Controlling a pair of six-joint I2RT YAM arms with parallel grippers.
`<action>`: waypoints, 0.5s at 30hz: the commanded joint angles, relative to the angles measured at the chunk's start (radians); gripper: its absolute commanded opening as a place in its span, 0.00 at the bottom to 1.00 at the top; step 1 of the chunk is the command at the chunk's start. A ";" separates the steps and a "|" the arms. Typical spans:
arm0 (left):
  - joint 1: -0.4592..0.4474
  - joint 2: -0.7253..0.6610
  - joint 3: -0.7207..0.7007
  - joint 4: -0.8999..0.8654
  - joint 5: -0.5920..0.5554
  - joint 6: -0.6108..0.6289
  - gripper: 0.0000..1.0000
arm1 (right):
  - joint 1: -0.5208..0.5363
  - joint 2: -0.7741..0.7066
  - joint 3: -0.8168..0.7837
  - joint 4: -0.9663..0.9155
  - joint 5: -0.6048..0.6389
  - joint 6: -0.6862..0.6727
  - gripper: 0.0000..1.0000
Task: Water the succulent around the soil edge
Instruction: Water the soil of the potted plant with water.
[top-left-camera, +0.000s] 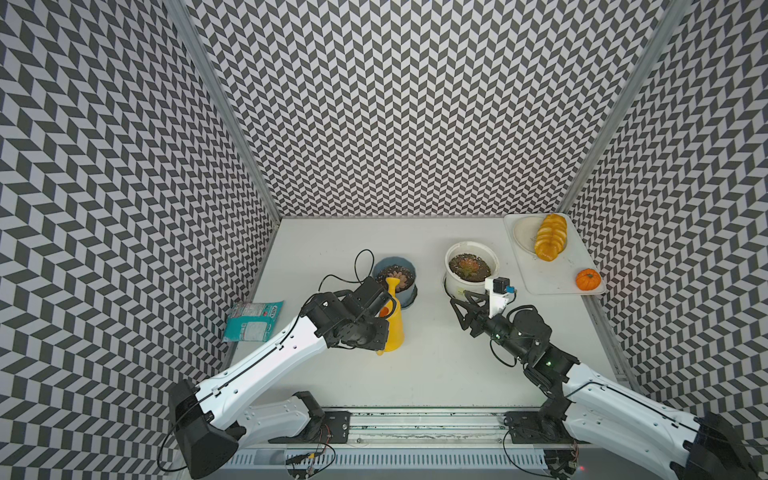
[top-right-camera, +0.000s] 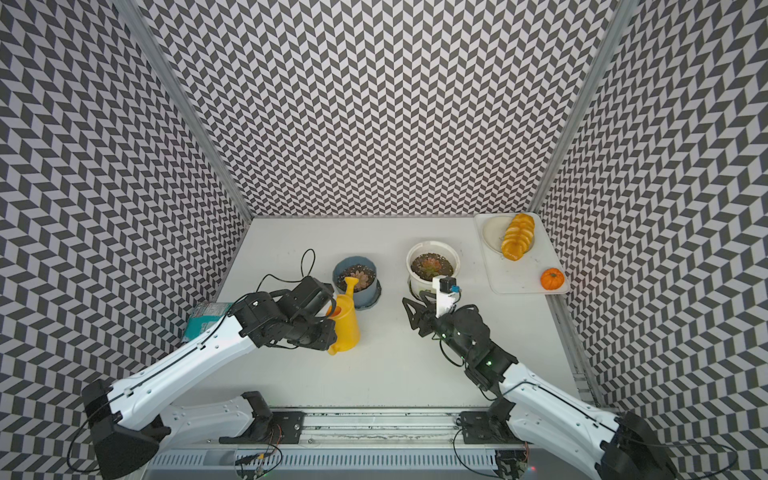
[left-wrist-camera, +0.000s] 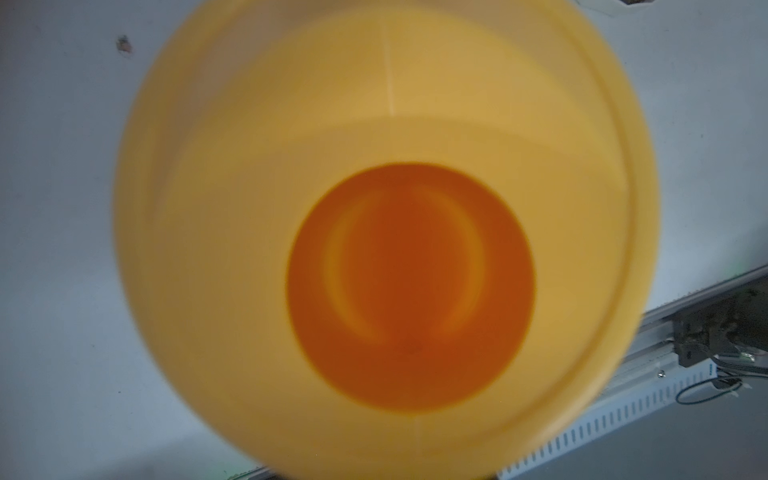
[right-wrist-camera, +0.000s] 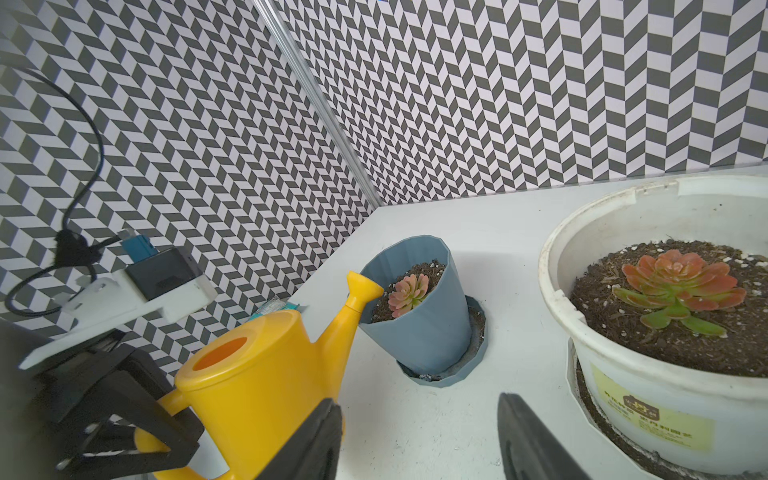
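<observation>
In both top views the left gripper (top-left-camera: 380, 318) is clamped on the handle of a yellow watering can (top-left-camera: 392, 320), its spout over the near rim of the succulent (top-left-camera: 397, 274) in its blue-grey pot (top-right-camera: 370, 293), left of centre. The right gripper (top-left-camera: 459, 309) hangs free, jaws apart.

The left wrist view is filled by the blurred can.

The right wrist view shows the spout tip above the soil edge (right-wrist-camera: 419, 270); a white pot (right-wrist-camera: 623, 374) stands to the right.

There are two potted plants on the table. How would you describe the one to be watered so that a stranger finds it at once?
On the white table stand two pots, side by side. The succulent is in the blue-grey pot, next to the yellow watering can, whose spout reaches its rim. It is small and pale pink; its neighbour in the white pot is larger and red-green.
</observation>
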 joint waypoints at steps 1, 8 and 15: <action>0.004 0.009 0.046 0.040 0.050 0.021 0.00 | 0.000 0.005 0.029 0.034 -0.005 -0.002 0.63; 0.003 0.050 0.075 0.039 0.085 0.021 0.00 | 0.000 0.005 0.030 0.033 -0.006 -0.003 0.63; 0.004 0.098 0.121 0.071 0.102 0.002 0.00 | -0.001 0.005 0.032 0.031 -0.002 -0.003 0.63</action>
